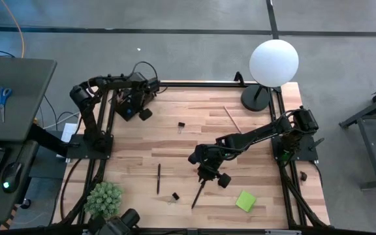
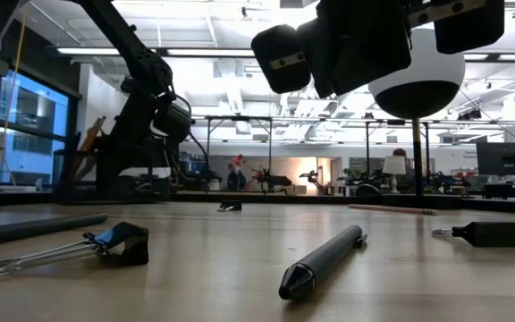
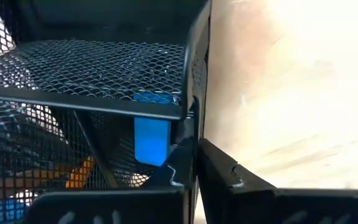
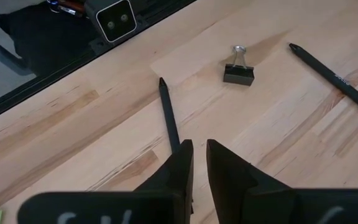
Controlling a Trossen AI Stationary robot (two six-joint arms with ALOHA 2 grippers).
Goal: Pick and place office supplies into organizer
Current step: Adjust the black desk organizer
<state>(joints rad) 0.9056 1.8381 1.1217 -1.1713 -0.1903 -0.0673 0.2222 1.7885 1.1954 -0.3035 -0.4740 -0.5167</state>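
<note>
Table (image 4: 278,143) pale wood, matt grain; organizer (image 3: 92,62) black metal mesh; pen (image 4: 168,118) matt black.

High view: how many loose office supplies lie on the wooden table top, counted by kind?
Black pens: 2
Binder clips: 2
Wooden pencil: 1
Green sticky-note pad: 1
Total: 6

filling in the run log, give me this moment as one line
left gripper: shut, at organizer | right gripper: over black pen, fingers narrowly apart, pen on table
</note>
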